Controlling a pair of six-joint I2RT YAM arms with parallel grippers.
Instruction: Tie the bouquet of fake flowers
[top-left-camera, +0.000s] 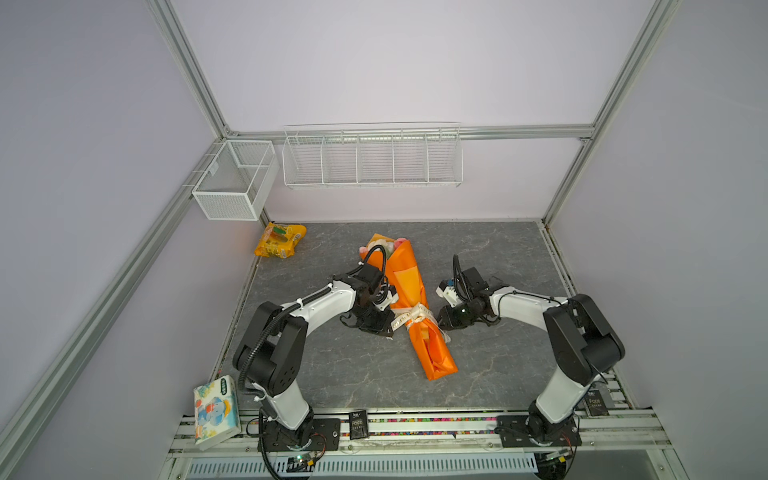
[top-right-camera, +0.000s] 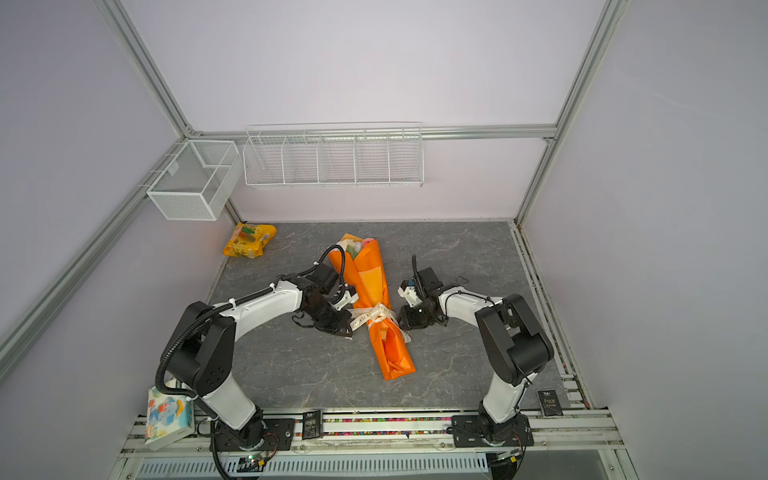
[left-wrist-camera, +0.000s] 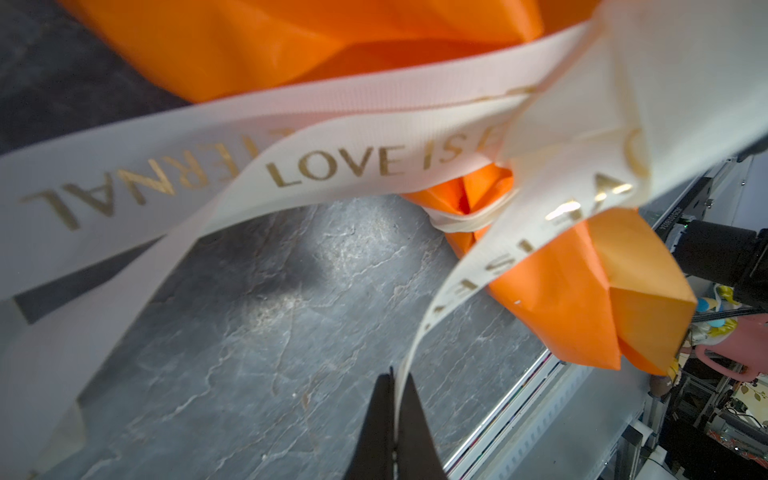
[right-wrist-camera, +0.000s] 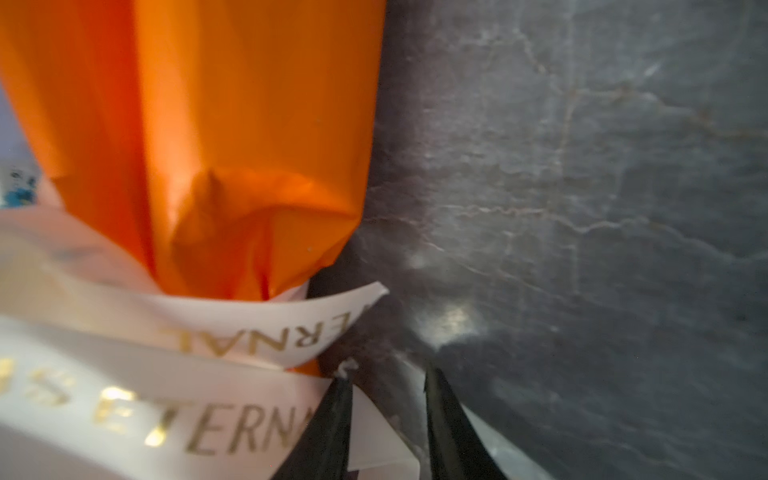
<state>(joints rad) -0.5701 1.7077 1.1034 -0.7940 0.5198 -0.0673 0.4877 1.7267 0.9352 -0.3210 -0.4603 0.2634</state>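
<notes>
The bouquet of fake flowers (top-left-camera: 409, 282) (top-right-camera: 372, 278) lies in its orange wrap on the grey table, blooms pointing to the back. A cream ribbon (top-left-camera: 415, 314) (top-right-camera: 374, 314) with gold lettering is wound round its narrow waist. My left gripper (top-left-camera: 388, 326) (top-right-camera: 347, 328) sits just left of the waist. In the left wrist view the left gripper (left-wrist-camera: 397, 378) is shut on a strand of the ribbon (left-wrist-camera: 332, 162). My right gripper (top-left-camera: 442, 320) (top-right-camera: 402, 320) is close on the right side. In the right wrist view the right gripper (right-wrist-camera: 386, 382) stands open, with a loose end of the ribbon (right-wrist-camera: 249, 340) beside its fingers.
A yellow-orange snack packet (top-left-camera: 280, 240) lies at the table's back left corner. A tissue pack (top-left-camera: 216, 411) stands at the front left by the left arm's base. Two white wire baskets (top-left-camera: 235, 178) (top-left-camera: 372, 156) hang on the frame, one at the back and one on the left side.
</notes>
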